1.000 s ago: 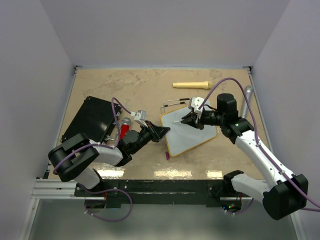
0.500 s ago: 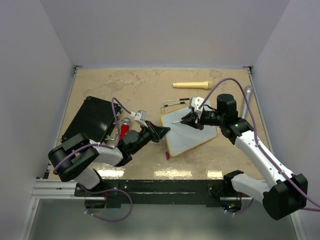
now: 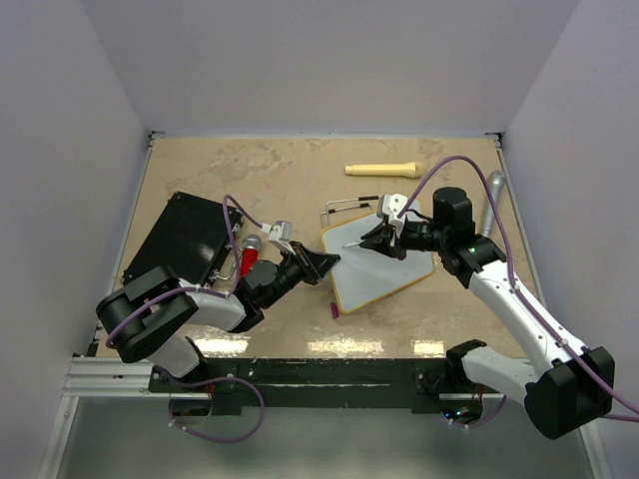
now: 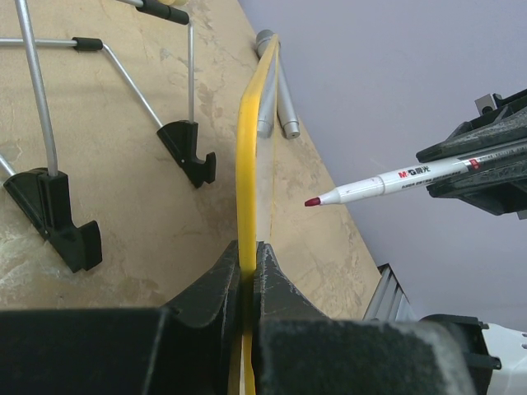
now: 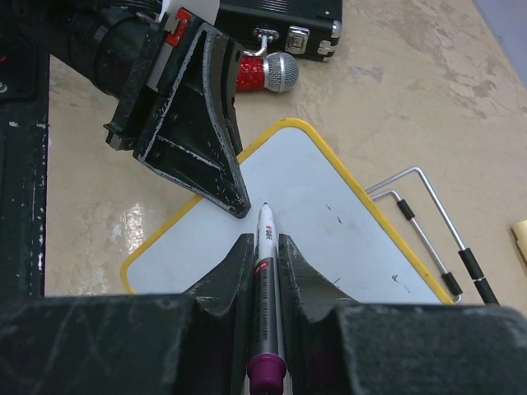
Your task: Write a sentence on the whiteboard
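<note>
The whiteboard, white with a yellow rim, lies mid-table, its left edge raised. My left gripper is shut on that rim; its jaws pinch the yellow edge. My right gripper is shut on a white marker with a magenta end. The red-magenta tip points at the board's face and stands a little off it. The board's face shows no sentence, only a few small dark specks. The left gripper's fingers sit just beyond the marker tip.
A black flat case and a red microphone lie left of the board. A wire stand lies behind it. A cream handle and a grey cylinder lie at the back right. A small magenta cap lies near the board's front corner.
</note>
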Controlling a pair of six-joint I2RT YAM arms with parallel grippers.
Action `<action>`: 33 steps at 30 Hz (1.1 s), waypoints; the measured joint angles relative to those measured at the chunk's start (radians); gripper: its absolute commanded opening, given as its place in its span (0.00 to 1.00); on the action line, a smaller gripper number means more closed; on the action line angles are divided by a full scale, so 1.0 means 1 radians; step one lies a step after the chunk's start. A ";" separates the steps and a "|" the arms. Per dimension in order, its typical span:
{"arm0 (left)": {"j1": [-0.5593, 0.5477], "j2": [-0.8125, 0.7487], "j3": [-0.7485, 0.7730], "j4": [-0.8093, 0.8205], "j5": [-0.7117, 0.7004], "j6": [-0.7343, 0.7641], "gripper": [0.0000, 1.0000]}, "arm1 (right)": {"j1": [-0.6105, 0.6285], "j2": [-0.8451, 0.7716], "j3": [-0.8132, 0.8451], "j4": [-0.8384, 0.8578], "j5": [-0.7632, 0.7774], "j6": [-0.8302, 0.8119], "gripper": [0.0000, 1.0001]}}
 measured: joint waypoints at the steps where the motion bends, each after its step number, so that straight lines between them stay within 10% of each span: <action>1: 0.000 0.000 0.000 0.000 0.000 0.000 0.00 | 0.000 0.000 0.000 0.000 0.000 0.000 0.00; 33: -0.006 0.013 -0.005 0.016 -0.004 -0.018 0.00 | 0.032 0.035 0.000 0.067 0.056 0.056 0.00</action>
